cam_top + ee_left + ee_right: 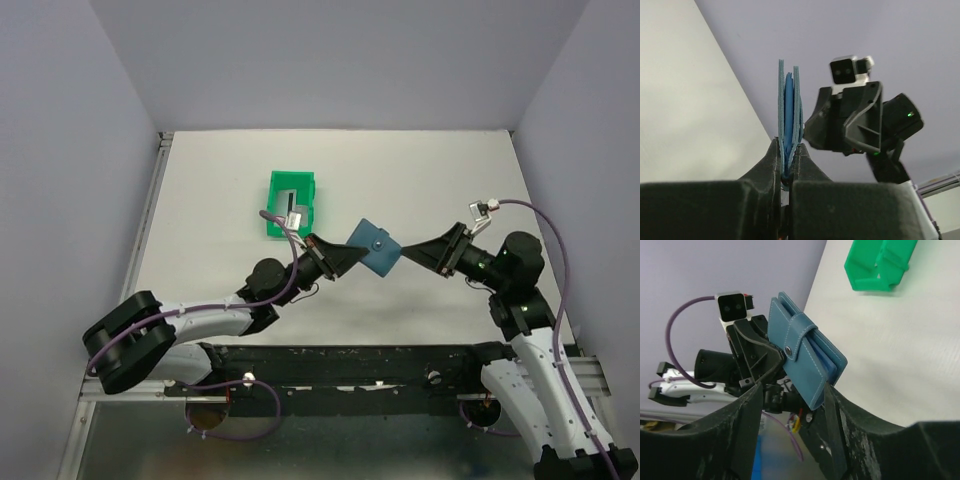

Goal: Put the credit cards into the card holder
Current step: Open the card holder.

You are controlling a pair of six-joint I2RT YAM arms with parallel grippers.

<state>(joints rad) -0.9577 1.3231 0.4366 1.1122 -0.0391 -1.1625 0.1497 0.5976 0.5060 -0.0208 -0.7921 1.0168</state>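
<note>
The slate-blue card holder (pixel 374 247) hangs folded shut above the table between both arms, its stud flap (pixel 790 347) facing the right wrist camera. My left gripper (pixel 347 256) is shut on its left edge; in the left wrist view the card holder (pixel 789 110) stands edge-on, pinched between the fingertips of that gripper (pixel 788 146). My right gripper (pixel 406 256) is open, its jaws on either side of the card holder's lower corner (pixel 815 395) with a gap on the left side. A silvery credit card (pixel 298 212) lies in the green bin.
The green plastic bin (pixel 275 200) stands on the white table behind the left gripper, and shows at the top of the right wrist view as the bin (pixel 880 265). Grey walls close off the table on three sides. A dark rail (pixel 350 365) runs along the near edge.
</note>
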